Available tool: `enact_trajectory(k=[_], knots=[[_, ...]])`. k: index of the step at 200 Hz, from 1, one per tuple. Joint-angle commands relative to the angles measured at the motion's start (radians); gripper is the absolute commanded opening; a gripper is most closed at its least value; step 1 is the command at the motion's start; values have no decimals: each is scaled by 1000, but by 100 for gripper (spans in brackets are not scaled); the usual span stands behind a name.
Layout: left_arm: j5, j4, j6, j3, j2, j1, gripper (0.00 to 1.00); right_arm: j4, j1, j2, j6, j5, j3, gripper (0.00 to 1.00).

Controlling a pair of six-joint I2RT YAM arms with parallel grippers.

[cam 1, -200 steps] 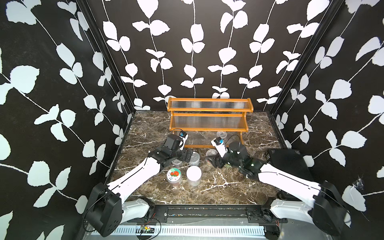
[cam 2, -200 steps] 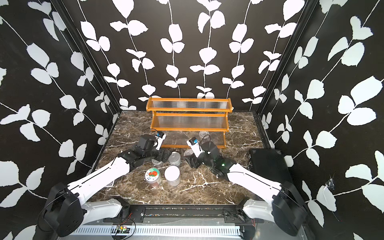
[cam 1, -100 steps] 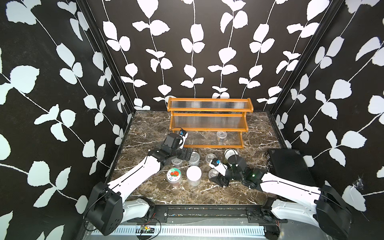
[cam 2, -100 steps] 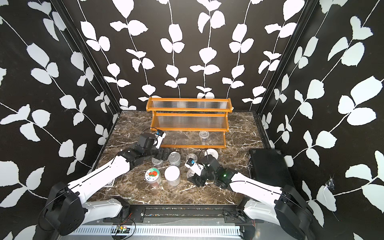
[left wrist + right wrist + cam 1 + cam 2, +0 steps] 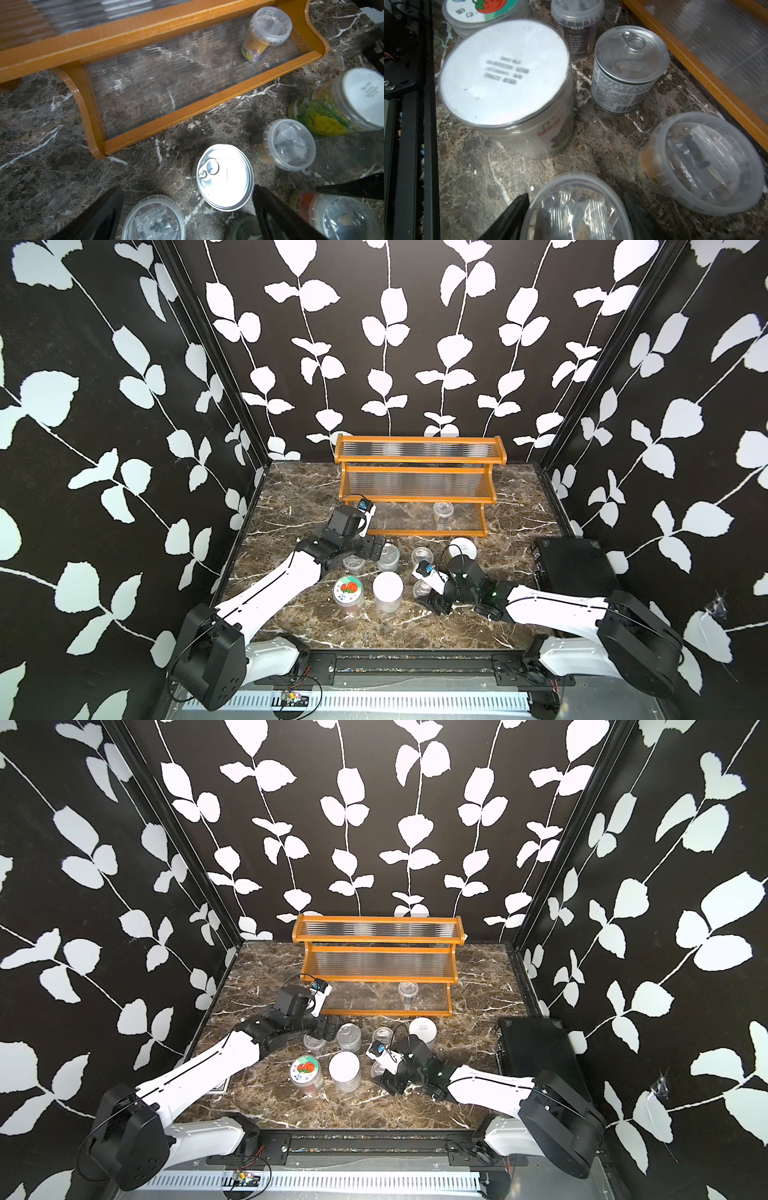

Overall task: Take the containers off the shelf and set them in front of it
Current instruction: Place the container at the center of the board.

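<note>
Containers mostly down on the desk in front of the shelf, 1 small cup on its lowest step, I see my left claw spread wide by the tin can, my right claw pinching a clear tub near the white-lid jar

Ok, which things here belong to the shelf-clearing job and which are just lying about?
Job: shelf, cup on its bottom tier, tin can, strawberry-lid jar, white-lid jar, yellow-green jar, purple-label cup, orange-label cup, gripped cup.
Lying about: black case.
</note>
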State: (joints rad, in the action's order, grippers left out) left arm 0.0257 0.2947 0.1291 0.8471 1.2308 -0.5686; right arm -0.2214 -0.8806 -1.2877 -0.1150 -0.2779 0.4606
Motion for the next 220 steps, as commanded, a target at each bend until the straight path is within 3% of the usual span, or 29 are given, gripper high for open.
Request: enact_trajectory(k=[1, 48, 121, 172, 220], knots=[[13, 17, -13, 13, -1, 6, 99, -63, -6, -19, 14, 21, -30, 66], [13, 23, -21, 16, 0, 9, 99, -1, -6, 16, 11, -24, -39, 74], [20, 24, -25, 21, 5, 10, 98, 40, -13, 24, 0, -47, -34, 76], [24, 23, -23, 22, 6, 12, 99, 58, -12, 61, -2, -4, -10, 93], [22, 33, -26, 23, -2, 13, 99, 141, -10, 233, -38, 27, 13, 100]])
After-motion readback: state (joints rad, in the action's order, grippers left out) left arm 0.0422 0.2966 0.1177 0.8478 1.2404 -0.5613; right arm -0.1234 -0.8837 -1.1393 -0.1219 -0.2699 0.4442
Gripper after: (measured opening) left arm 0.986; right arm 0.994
